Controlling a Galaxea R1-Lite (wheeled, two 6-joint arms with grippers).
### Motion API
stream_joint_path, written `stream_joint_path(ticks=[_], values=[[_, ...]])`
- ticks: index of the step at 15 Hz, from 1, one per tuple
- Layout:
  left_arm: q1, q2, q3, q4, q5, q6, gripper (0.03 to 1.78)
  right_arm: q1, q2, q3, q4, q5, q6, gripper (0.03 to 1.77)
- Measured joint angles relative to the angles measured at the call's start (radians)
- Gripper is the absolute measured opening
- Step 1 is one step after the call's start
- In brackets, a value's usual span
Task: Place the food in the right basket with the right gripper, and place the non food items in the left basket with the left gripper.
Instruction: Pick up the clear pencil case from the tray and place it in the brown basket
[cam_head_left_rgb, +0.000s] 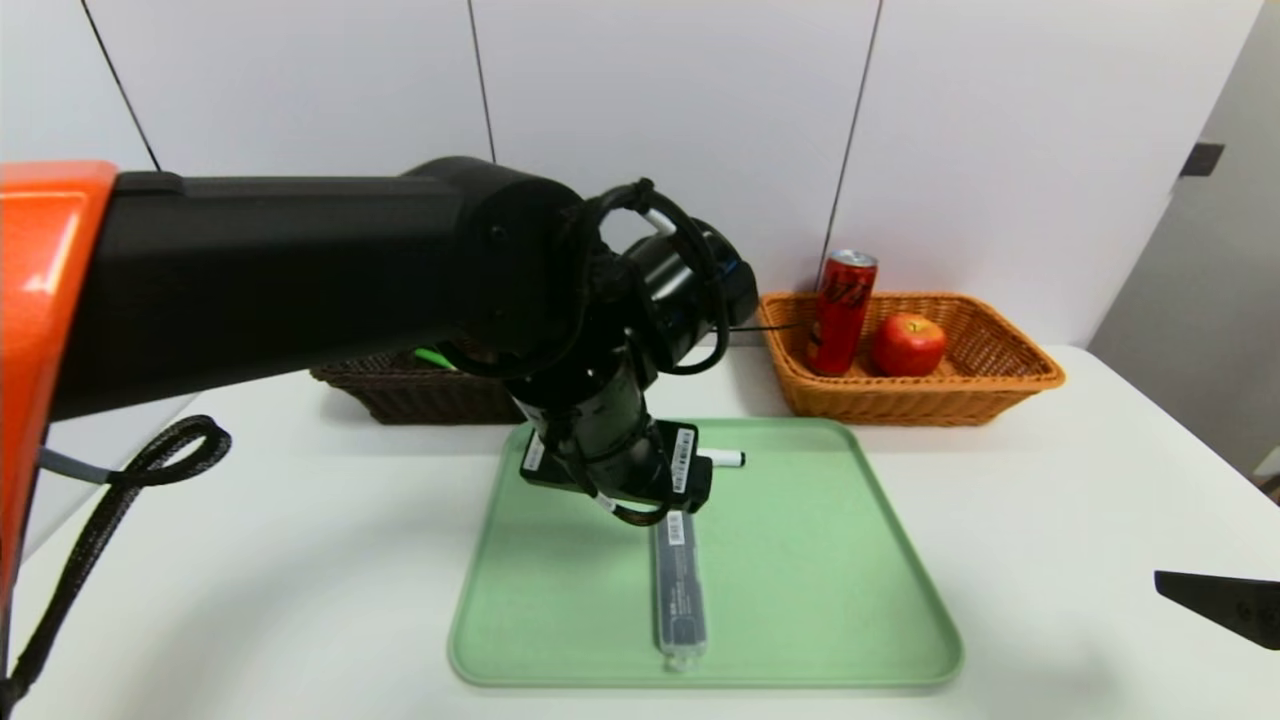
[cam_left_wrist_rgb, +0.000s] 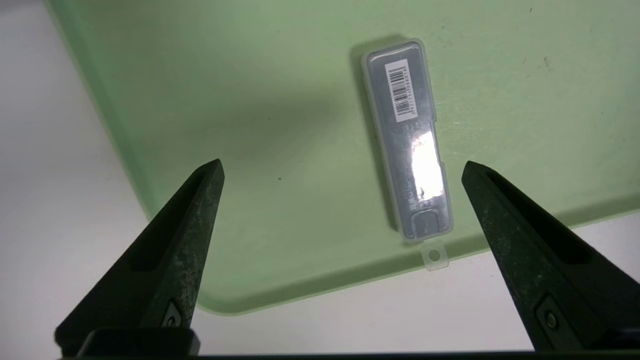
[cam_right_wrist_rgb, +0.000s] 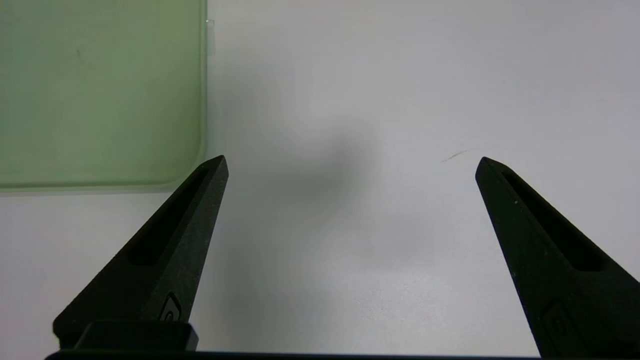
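Head view: the slim plastic case is lying on the green tray, its long axis running nearly straight away from the robot. The left arm is reaching over the tray and hiding its own fingers; it is sitting much nearer the case than the right arm, which is waiting at the edge beside the tray. A capped marker is lying crosswise beyond the case, partly hidden. The dark left basket is standing behind the tray; the red can and apple are already sitting in the right basket. Left wrist view: the left gripper is hovering above the tray, fingers standing wide apart and holding nothing. The case is showing between them but off the midline, lying closer to one finger. Its length is running across the closing direction with a slight slant, so the fingers are facing its narrow width. Judgement: the coming pick is calling for a small sideways shift, a slight turn, then a descent. Right wrist view: the right gripper is idling over the white surface, fingers likewise spreading wide, gripping nothing.
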Motion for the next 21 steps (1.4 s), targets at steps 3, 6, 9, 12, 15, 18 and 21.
stream_joint_path(ticks=[3, 6, 9, 12, 15, 18, 21], values=[[-0.023, 0.045, -0.004, -0.017, 0.032, -0.103, 1.69, 0.0, -0.001, 0.016, 0.0, -0.001, 0.001, 1.71], [-0.04, 0.068, -0.005, -0.019, 0.035, -0.151, 1.69, 0.0, -0.001, 0.024, 0.0, -0.001, 0.001, 1.71], [-0.051, 0.088, -0.005, -0.018, 0.032, -0.185, 1.69, 0.0, 0.0, 0.026, 0.0, -0.001, 0.001, 1.71], [-0.061, 0.106, -0.005, -0.018, 0.02, -0.197, 1.69, 0.0, 0.0, 0.029, 0.0, -0.001, 0.001, 1.71], [-0.074, 0.117, -0.005, -0.02, -0.01, -0.225, 1.69, 0.0, -0.001, 0.033, 0.0, -0.001, 0.001, 1.71], [-0.076, 0.121, -0.005, -0.018, -0.042, -0.226, 1.69, 0.0, -0.001, 0.034, 0.0, -0.001, 0.001, 1.71], [-0.075, 0.13, -0.005, -0.015, -0.043, -0.22, 1.69, -0.001, -0.001, 0.034, 0.0, -0.002, 0.001, 1.71]])
